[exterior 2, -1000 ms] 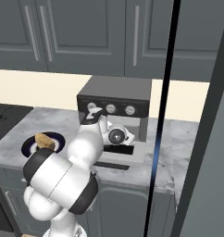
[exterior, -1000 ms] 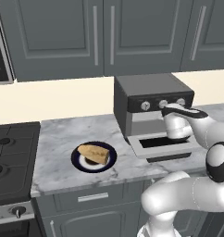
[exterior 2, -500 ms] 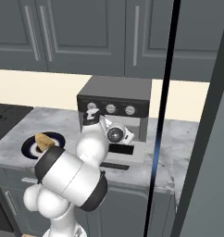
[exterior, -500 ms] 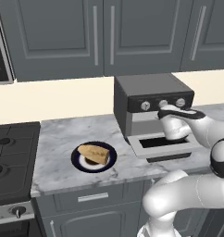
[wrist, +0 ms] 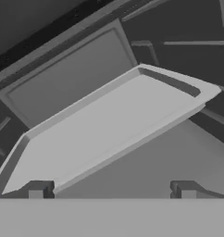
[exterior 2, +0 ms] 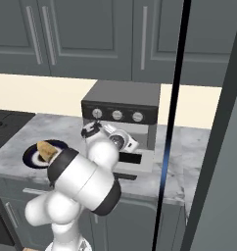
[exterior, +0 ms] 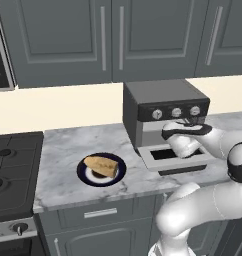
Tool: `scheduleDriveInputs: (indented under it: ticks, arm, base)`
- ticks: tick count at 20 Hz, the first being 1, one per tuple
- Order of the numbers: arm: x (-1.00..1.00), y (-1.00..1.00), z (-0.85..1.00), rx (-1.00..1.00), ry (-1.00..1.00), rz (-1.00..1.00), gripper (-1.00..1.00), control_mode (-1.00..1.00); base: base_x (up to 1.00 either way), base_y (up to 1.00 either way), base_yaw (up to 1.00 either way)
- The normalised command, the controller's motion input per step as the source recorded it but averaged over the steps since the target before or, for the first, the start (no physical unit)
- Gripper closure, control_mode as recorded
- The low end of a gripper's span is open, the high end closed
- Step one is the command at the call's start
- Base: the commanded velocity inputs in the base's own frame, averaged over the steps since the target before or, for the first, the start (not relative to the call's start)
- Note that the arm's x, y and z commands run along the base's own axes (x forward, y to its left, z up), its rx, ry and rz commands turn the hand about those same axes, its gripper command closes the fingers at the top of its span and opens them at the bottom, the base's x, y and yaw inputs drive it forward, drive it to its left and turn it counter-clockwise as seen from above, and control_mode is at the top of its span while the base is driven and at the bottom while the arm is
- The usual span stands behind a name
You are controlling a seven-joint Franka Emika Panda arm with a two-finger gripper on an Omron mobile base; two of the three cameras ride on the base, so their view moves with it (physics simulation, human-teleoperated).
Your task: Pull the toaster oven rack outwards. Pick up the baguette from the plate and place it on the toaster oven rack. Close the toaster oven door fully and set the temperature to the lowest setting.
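Compared with the earlier left base view, the arm's forearm sits a little lower and its hand reaches further into the mouth of the toaster oven (exterior: 163,112); the base views otherwise match, so nothing on the counter has shifted.

The toaster oven rack (wrist: 109,129) appears in the hand view as a pale flat shelf directly ahead of the gripper (wrist: 112,190), whose two fingertips stand wide apart with nothing between them. The toaster oven door (exterior: 175,159) hangs open, lying flat in front of the cavity. The baguette (exterior: 101,165) rests on the plate (exterior: 88,176), on the marble counter (exterior: 68,150) well left of the oven.

Probable step: approach to the rack's front edge, ahead of the pull.

Risks (judged, not observed):
- A closure off the rack's thin edge would slip.
- A low approach could strike the open door.

Surroundings: a black stove (exterior: 13,165) lies left of the plate, with grey cabinets (exterior: 108,35) above. A dark vertical post (exterior 2: 172,127) crosses the right base view.
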Motion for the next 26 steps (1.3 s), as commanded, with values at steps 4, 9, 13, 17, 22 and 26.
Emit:
scheduleDriveInputs:
  ticks: [4,9,13,17,22,26]
  arm:
    - [0.22,0.19,-0.08,0.0,0.0,-0.11,-1.0,-1.0]
    - [0.23,0.06,-0.06,0.0,0.0,-0.1,-1.0,-1.0]
    - [0.26,0.0,-0.06,0.0,0.0,-0.1,-1.0,-1.0]
    - [0.26,0.0,-0.06,0.0,0.0,-0.1,-1.0,-1.0]
    - [0.25,0.0,-0.05,0.0,0.02,-0.07,-1.0,-1.0]
    - [0.22,0.0,-0.08,0.0,0.09,-0.04,-1.0,-1.0]
  base:
    - [0.0,0.0,0.0]
    - [0.0,0.0,0.0]
    - [0.0,0.0,0.0]
    - [0.0,0.0,0.0]
    - [0.0,0.0,0.0]
    - [0.0,0.0,0.0]
